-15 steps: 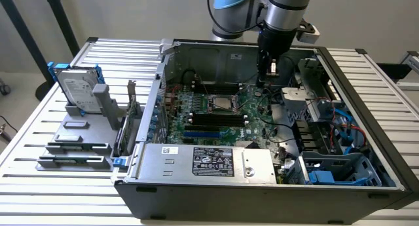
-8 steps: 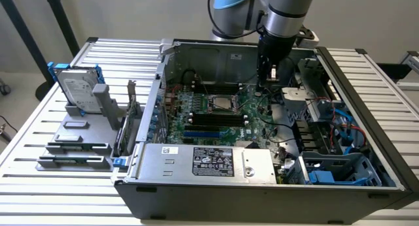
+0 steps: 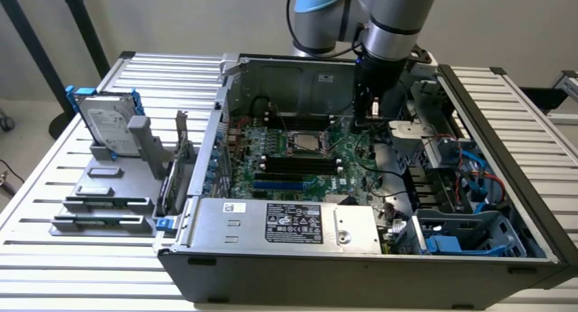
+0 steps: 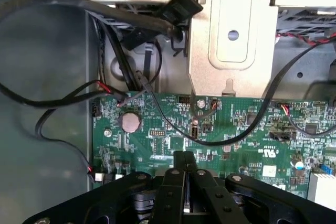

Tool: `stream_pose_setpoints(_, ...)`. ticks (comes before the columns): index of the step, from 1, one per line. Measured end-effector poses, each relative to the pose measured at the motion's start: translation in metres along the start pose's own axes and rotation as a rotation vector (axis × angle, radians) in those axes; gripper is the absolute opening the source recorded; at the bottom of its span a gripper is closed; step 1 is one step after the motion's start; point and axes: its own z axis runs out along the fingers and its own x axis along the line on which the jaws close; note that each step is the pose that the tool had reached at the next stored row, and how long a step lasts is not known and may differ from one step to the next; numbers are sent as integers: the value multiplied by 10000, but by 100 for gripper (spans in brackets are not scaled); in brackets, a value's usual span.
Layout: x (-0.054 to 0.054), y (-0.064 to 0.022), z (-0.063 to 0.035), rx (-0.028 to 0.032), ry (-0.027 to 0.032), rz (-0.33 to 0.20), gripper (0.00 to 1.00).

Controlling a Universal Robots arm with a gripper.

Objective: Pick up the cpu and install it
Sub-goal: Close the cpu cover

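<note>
An open computer case [image 3: 505, 210] lies on the slatted table with its green motherboard [image 3: 298, 160] exposed. In the black socket frame at the board's middle sits a small silvery square that looks like the cpu [image 3: 305, 141]. My gripper [image 3: 373, 117] hangs inside the case, to the exterior view's right of the socket and apart from it, over the board's edge by the metal drive cage. In the wrist view the gripper [image 4: 184, 157] has its two black fingers [image 4: 176, 182] pressed together with nothing between them, above the green board and black cables.
A grey holder tray [image 3: 99, 204] at the exterior view's left carries a silver hard drive with blue bracket [image 3: 108, 122] and flat grey blocks. The power supply [image 3: 289, 224] fills the case's near side. Loose cables [image 4: 63, 103] and a metal bracket [image 4: 233, 30] crowd the gripper's surroundings.
</note>
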Motion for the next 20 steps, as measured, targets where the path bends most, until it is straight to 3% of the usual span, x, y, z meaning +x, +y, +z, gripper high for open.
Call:
stream_pose_setpoints(5,-7,-1,1,609,4,24,11)
stream_pose_setpoints(8,-10,-3,3,911,1,33,11)
stream_pose_setpoints(17,-13,-47,14,1465,-31,42,11)
stream_pose_setpoints(20,-13,-68,16,1682,-31,36,11)
